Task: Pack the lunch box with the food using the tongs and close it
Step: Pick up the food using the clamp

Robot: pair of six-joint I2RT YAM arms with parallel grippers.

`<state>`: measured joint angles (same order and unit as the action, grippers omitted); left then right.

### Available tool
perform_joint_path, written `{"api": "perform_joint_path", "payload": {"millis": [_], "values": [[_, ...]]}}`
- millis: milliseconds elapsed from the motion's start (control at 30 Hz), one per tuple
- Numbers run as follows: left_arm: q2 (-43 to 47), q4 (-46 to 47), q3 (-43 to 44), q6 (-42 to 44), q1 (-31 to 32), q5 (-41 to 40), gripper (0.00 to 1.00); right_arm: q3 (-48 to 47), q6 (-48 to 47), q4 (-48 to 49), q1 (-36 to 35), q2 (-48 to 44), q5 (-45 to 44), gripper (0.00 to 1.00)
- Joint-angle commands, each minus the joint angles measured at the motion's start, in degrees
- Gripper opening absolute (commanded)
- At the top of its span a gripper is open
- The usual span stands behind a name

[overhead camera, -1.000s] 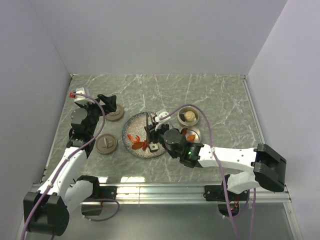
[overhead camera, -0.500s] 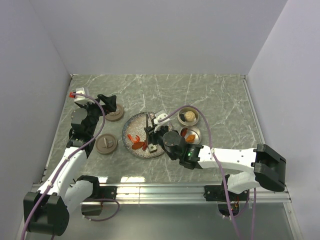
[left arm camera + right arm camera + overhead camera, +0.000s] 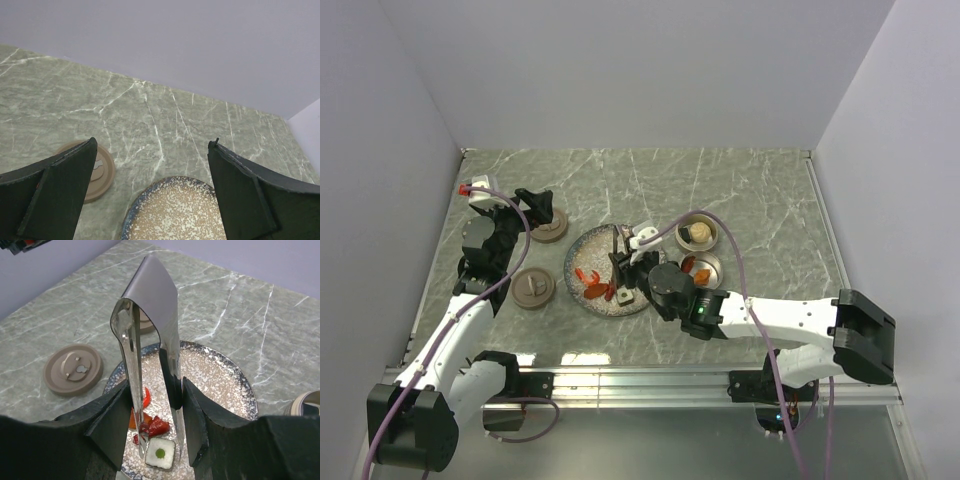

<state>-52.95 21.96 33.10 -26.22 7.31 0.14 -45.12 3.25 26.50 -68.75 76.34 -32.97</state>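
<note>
The right gripper point(image 3: 154, 407) pinches the tongs point(image 3: 150, 295) narrow, tips beside a red piece point(image 3: 157, 426) on the plate point(image 3: 220, 380); the left gripper point(image 3: 152, 142) gapes.

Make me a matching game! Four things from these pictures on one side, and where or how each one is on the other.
Things:
1. tongs
2. white square
3. ball
4. left gripper

Place or state:
a. in a tin
b. open, holding nothing
c. gripped in the right gripper
d. on the plate

Pairs: 1-c, 2-d, 3-a, 4-b
</note>
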Motion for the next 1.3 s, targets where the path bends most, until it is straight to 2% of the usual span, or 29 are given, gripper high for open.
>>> {"api": "perform_joint_path", "payload": {"millis": [0,400,867,1267], "values": [[1.3,2.3,0.1,-0.2,-0.1,0.0,0.99,-3.0,1.0,1.4,-0.3,1.2,-0.8,0.5],[1.3,2.2,0.1,-0.1,-0.1,0.0,0.99,-4.2,2.9,-0.7,-0.4,4.1,0.3,0.5],[1.4,2.4,-0.1,-0.3,-0.1,0.0,0.99,-3.4,1.9,0.6,-0.4,-0.2,-0.9,0.5],[1.4,2.2,-0.1,-0.2,0.0,0.0,0.99,-4.2,2.2,-0.3,-0.4,1.8,-1.0,0.5]]}}
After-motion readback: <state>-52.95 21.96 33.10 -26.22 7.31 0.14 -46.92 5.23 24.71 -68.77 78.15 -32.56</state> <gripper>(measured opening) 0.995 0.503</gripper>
